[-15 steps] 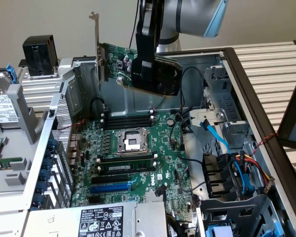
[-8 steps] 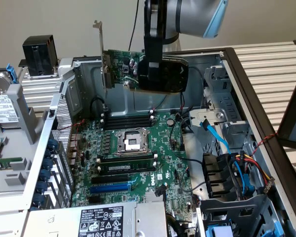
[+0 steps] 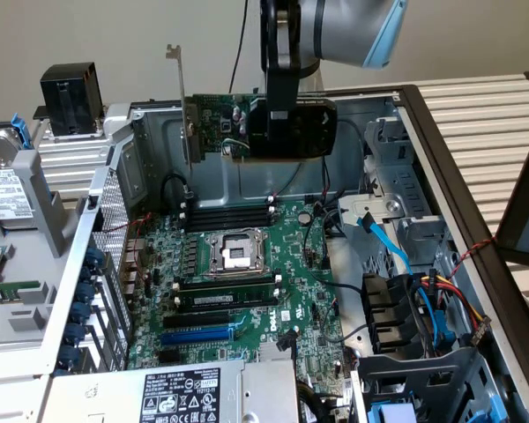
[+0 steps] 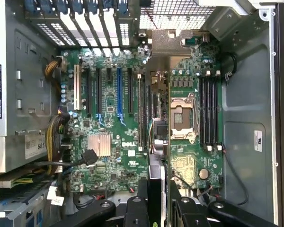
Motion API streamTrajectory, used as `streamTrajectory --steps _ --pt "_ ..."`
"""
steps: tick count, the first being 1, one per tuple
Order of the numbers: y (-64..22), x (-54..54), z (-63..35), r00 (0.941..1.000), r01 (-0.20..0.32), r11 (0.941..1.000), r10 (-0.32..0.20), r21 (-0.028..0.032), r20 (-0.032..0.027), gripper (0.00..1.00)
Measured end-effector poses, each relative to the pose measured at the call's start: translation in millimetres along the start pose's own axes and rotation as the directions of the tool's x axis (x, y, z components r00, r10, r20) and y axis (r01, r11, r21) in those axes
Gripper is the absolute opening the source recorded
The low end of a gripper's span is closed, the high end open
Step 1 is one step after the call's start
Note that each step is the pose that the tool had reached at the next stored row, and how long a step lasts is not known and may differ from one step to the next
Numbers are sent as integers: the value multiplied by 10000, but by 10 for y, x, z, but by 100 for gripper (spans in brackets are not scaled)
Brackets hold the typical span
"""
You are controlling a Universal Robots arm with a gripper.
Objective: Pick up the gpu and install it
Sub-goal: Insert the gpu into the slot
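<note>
Nearest in the exterior view lies a grey metal power supply box (image 3: 247, 388) with a black-and-white label. It sits at the front edge of the open grey steel computer case (image 3: 247, 181).

Beyond it, the large green motherboard (image 3: 304, 295) lies flat on the case floor. It carries a long blue expansion slot (image 3: 198, 335) with black slots beside it. Farther in is the square silver processor socket (image 3: 234, 254), with rows of long black memory slots (image 3: 229, 213) before and behind it. A light blue flat cable (image 3: 390, 245) curls over the drive bay on the exterior view's right.

Farthest back, above the rear memory slots, hangs the gpu (image 3: 225, 119). It is a short green card with a black plastic shroud and a silver end bracket that points to the exterior view's left. It stands on edge in the air, clear of the motherboard and seated in no slot.

The black two-fingered gripper (image 3: 280, 123) on the grey arm pinches the card from above, its fingers pressed against both faces.

In the wrist view the gripper (image 4: 160, 208) clasps the gpu (image 4: 156, 127) edge-on, over the motherboard (image 4: 113, 156) just beside the processor socket (image 4: 182, 118).
</note>
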State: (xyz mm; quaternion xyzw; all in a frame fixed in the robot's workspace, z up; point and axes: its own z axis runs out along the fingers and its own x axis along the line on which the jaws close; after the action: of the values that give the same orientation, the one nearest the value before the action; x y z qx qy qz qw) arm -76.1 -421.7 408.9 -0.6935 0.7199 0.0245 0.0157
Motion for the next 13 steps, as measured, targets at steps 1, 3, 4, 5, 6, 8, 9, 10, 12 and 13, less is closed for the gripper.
streamTrajectory --steps 1,3,4,5,6,8,9,10,12,13 --pt "2 0 1 10000 83 10000 -83 6 0 27" --pt "2 1 1 10000 94 10000 -94 7 1 27" --pt "2 1 1 10000 95 10000 -95 7 1 27" --pt "3 1 1 10000 95 10000 -95 7 1 27" --pt "15 1 1 10000 95 10000 -95 10 1 27" --pt "60 -5 8 10000 96 9999 -96 32 -4 27" --pt "86 -12 15 10000 97 9999 -97 55 -13 27" --pt "113 -20 25 9999 99 9999 -99 79 -24 27" --pt "167 -34 44 9999 101 9999 -100 116 -51 27" --pt "193 -39 51 9999 101 9999 -101 126 -68 27"
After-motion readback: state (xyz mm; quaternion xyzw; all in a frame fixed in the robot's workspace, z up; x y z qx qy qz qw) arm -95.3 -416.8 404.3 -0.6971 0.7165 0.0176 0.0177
